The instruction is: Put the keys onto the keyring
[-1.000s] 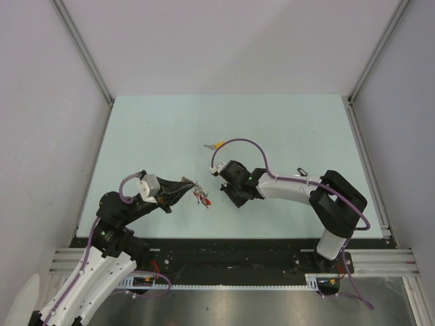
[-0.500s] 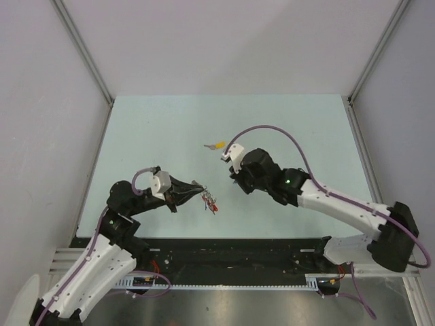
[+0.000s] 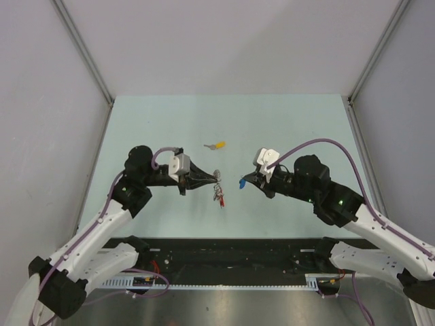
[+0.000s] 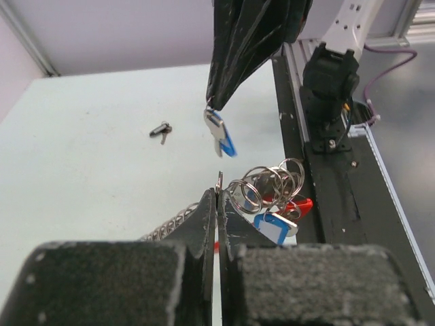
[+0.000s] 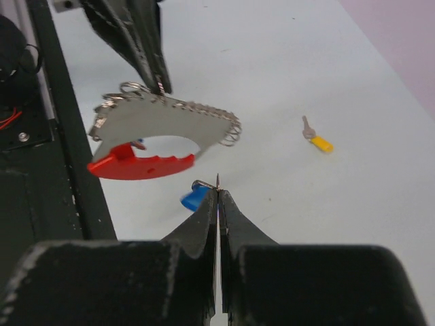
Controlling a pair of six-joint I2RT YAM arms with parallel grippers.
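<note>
My left gripper (image 3: 215,177) (image 4: 217,195) is shut on the edge of the silver keyring (image 4: 219,180) (image 3: 217,173), held above the table. Chain loops (image 4: 270,182), the red strap (image 4: 293,206) (image 5: 139,163) and a blue-capped key (image 4: 273,228) hang from it. My right gripper (image 3: 245,182) (image 5: 217,191) faces it from the right, a short gap away. It is shut on another of the keys, a blue-capped one (image 5: 196,199) (image 4: 221,136) (image 3: 241,183). A yellow-capped key (image 3: 217,145) (image 5: 317,140) lies on the table behind them.
A small black object (image 4: 161,130) lies on the pale green table (image 3: 170,122). The black front rail (image 3: 231,248) and the arm bases run along the near edge. Grey walls enclose the left, right and back.
My right arm has swung up and outward. My left gripper carried the keyring to the right. My right gripper drew back to the right with the blue-capped key, now facing the ring.
</note>
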